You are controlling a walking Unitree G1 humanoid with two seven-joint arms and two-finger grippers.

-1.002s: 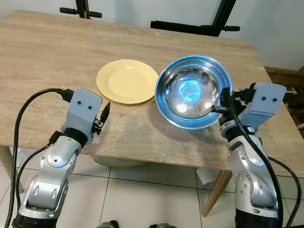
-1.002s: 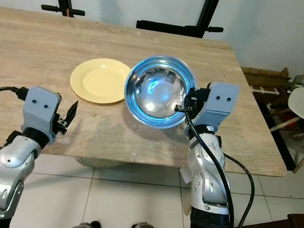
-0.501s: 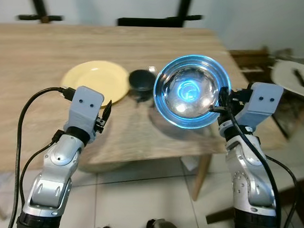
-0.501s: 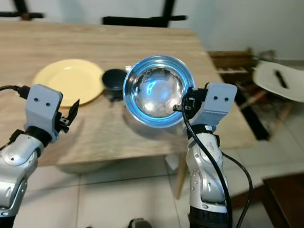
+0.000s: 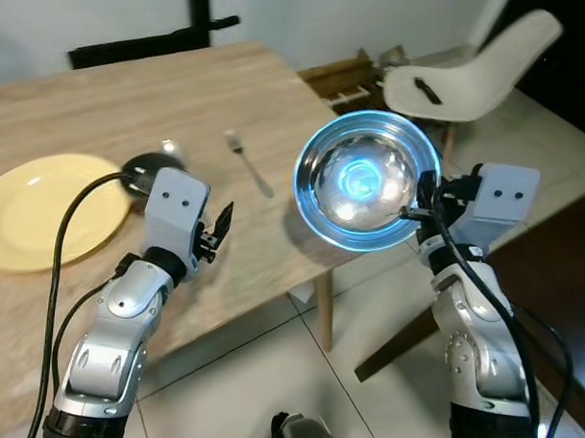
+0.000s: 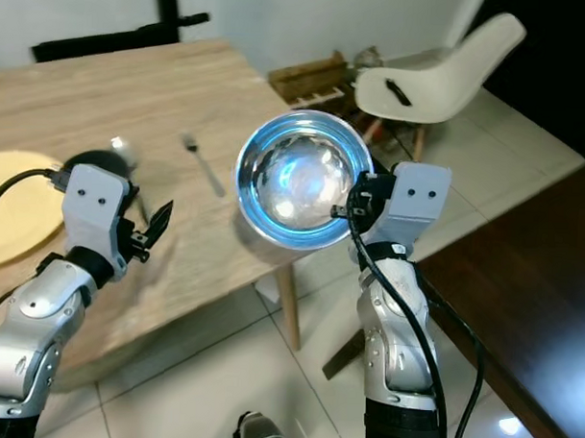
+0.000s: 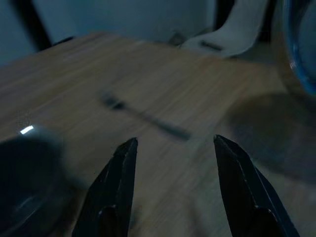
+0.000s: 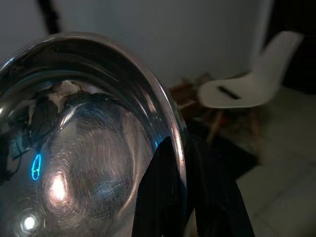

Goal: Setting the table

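The right gripper is clamped on the rim of a large steel bowl, one black finger inside the rim and one outside, as the right wrist view shows at close range. The bowl is held up in the air, tilted so its shiny inside faces the camera, and it hangs over the near right corner of the wooden table. The left gripper is held above the near edge of the tabletop, empty, with its two fingers spread apart. On the tabletop a yellow plate lies toward the left edge. Just beside the plate, on its right, sits a small dark bowl, partly hidden behind the left wrist housing; whether the two touch cannot be told. A fork lies alone nearer the right edge, between the dark bowl and the held steel bowl, its tines pointing toward the far edge. Beyond the table's far right corner stands a white chair with some low wooden slats next to it. A dark brown surface fills the near right of the scene beside the right arm.
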